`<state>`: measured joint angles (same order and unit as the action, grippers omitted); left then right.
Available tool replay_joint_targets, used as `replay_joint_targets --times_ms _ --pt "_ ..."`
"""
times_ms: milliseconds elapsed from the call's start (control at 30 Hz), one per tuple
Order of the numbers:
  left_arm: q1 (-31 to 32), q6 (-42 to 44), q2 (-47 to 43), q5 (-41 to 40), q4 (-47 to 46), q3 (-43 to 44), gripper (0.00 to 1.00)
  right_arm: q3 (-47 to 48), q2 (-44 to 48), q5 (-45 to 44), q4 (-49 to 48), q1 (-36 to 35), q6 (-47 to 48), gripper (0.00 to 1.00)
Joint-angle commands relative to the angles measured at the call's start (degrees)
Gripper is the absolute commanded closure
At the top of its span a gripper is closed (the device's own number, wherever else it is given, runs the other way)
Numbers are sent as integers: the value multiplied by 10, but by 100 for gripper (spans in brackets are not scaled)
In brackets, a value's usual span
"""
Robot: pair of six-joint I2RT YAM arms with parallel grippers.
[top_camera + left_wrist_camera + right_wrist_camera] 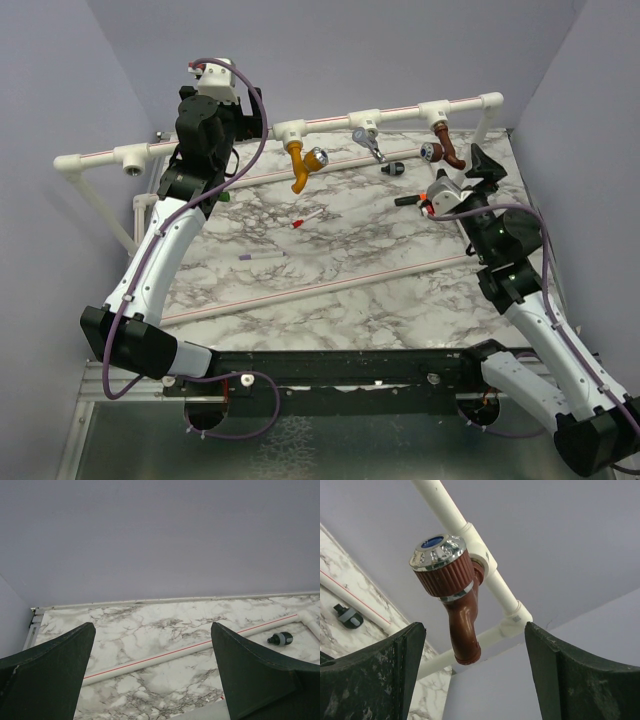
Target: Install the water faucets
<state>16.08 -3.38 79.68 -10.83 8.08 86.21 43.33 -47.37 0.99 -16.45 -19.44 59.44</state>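
Brown faucet (461, 615) shows between the fingers of the right gripper (475, 675), whose jaws stand wide apart with nothing in them; neither finger touches it; it hangs spout down from a tee (482, 560) near the right end of the pipe (437, 502), its chrome knob with a blue cap turned toward the wrist camera. Left gripper (152, 680) is spread as wide as it goes and holds nothing; it is raised at the far left, close to the pipe, looking across the table (150, 625) to the back wall. Farther along the pipe, the silver faucet (370, 142) hangs from the middle tee and the orange faucet (303, 162) from the next one to the left; a black piece (392, 168) lies on the table just in front of the silver faucet.
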Motion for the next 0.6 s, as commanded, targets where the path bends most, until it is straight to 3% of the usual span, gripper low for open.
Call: replay_joint_targets --times_ms 0,300,567 --pt "-7 -16 20 9 65 -25 1 -1 -12 42 -48 -3 39 16" --pt "-8 -17 20 10 65 -25 1 13 -48 68 -90 -3 33 22" --pt "-8 -18 19 9 65 -25 1 23 -61 69 -109 -3 -5 38"
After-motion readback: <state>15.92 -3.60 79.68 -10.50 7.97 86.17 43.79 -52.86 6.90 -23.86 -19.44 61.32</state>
